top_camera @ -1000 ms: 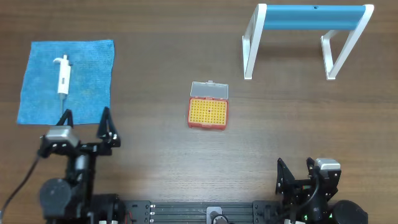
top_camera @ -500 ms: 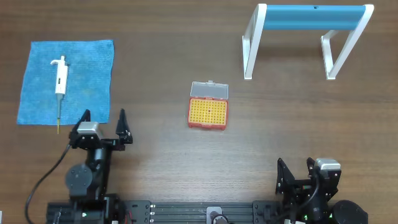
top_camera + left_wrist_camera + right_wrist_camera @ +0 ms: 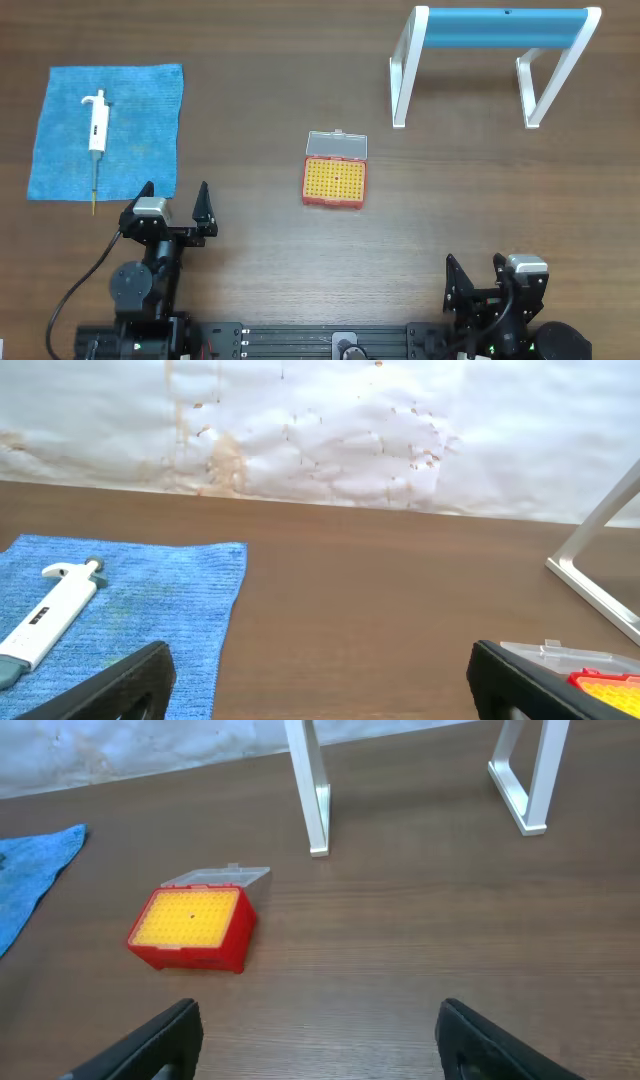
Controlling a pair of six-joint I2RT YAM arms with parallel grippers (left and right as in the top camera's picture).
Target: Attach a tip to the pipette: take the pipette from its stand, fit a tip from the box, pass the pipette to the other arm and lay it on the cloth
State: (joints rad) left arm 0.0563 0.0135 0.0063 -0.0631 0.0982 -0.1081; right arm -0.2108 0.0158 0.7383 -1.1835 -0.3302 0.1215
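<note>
Pipette (image 3: 97, 120) lies on the cloth (image 3: 140, 110), probably light, rigid and smooth, best gripped at its thick white body, not the fragile tip (image 3: 94, 198); left gripper (image 3: 175, 195) just beside the cloth, right gripper (image 3: 473, 270) well apart from it, both with jaws apart and empty.

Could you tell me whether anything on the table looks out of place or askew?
Only a small thing: the pipette lies on the blue cloth, but its yellow tip reaches past the cloth's edge on the arms' side, over the bare table. The tip box stands open, its lid folded back. Nothing looks spilled or damaged.
</note>
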